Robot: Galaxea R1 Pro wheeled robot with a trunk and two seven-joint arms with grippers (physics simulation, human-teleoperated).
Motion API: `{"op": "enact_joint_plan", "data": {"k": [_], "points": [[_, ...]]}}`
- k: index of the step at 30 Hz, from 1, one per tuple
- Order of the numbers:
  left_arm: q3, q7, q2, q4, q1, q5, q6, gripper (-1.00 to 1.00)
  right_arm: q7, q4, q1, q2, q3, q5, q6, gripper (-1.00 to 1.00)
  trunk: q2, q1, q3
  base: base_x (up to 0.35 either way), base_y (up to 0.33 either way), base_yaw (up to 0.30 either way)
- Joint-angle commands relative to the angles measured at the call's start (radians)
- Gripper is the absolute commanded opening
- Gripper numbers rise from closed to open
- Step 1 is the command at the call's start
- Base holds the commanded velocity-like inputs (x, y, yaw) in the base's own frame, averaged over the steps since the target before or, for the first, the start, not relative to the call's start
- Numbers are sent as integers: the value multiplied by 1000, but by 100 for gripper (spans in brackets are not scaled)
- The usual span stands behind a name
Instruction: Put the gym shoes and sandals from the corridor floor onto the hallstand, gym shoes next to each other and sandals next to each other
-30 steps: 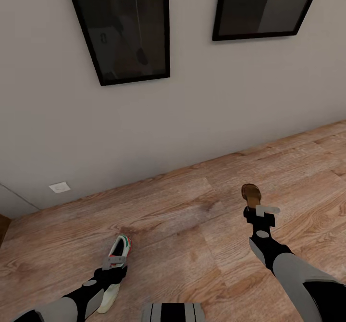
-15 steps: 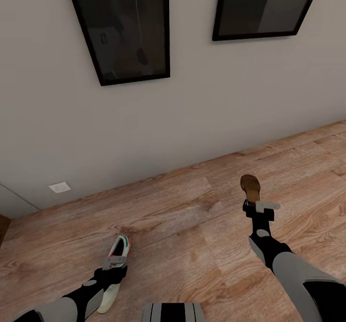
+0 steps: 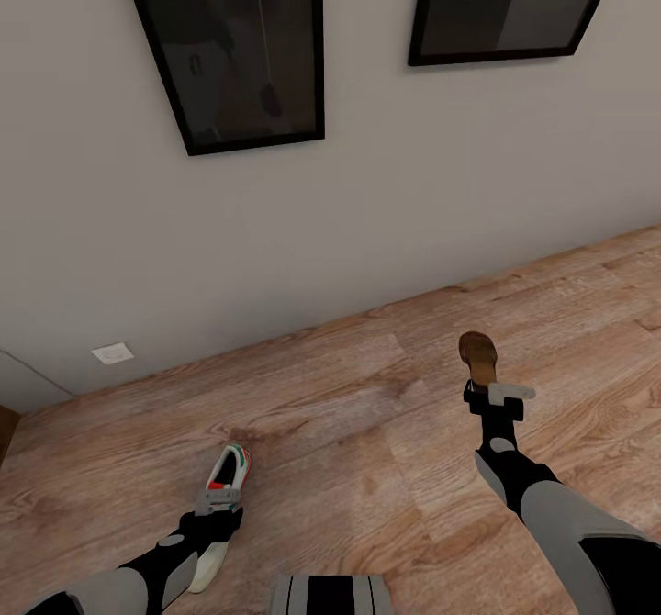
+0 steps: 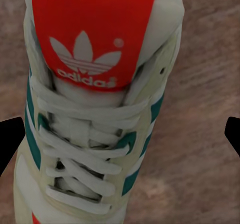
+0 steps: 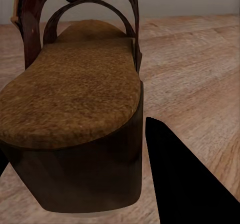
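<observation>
1. My left gripper (image 3: 218, 499) hangs over a white lace-up gym shoe with teal-green stripes and a red-orange tongue (image 3: 220, 505), which lies on the light brown wood-plank corridor floor (image 3: 367, 441) near the pale wall. From the left wrist camera the shoe (image 4: 95, 108) sits between my two dark fingertips (image 4: 11, 144), which stand wide apart at either flank with gaps showing, so this hand is spread and grips nothing.

2. My right gripper (image 3: 498, 393) is at the heel end of a brown leather sandal with a tan insole and dark straps (image 3: 478, 354), further along the same floor, well apart from the sneaker. The right wrist camera shows the sandal's blocky heel (image 5: 75, 124) close up, with one dark finger (image 5: 185, 179) just beside it; whether this hand is pinching the heel or merely flanking it, I cannot tell.

3. Handling, as I judge it: the sneaker looks light, with a soft upper that would give under pressure and a firmer sole. The sides at mid-lacing or the padded collar seem the surest hold.

4. The sandal looks stiffer and slimmer, its sole and heel rigid. The heel block offers flat faces to clamp, while the thin arched straps (image 5: 90, 13) would likely flex and let it swing.
</observation>
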Motion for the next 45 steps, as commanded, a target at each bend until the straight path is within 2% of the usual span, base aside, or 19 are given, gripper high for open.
{"op": "enact_joint_plan", "data": {"k": [1,24,35,45], "points": [[0,0,0,0,0,0,0,100,1,0,0,0,0,-2,-1,-100,0,0,0,0,0,0],[0,1,1,-1,0,-1,-1,100,1,0,0,0,0,-2,-1,-100,0,0,0,0,0,0],[0,1,23,-2,0,0,-1,100,1,0,0,0,0,-2,-1,-100,0,0,0,0,0,0],[-1,1,29,-2,0,0,-2,100,1,0,0,0,0,-2,-1,-100,0,0,0,0,0,0]]}}
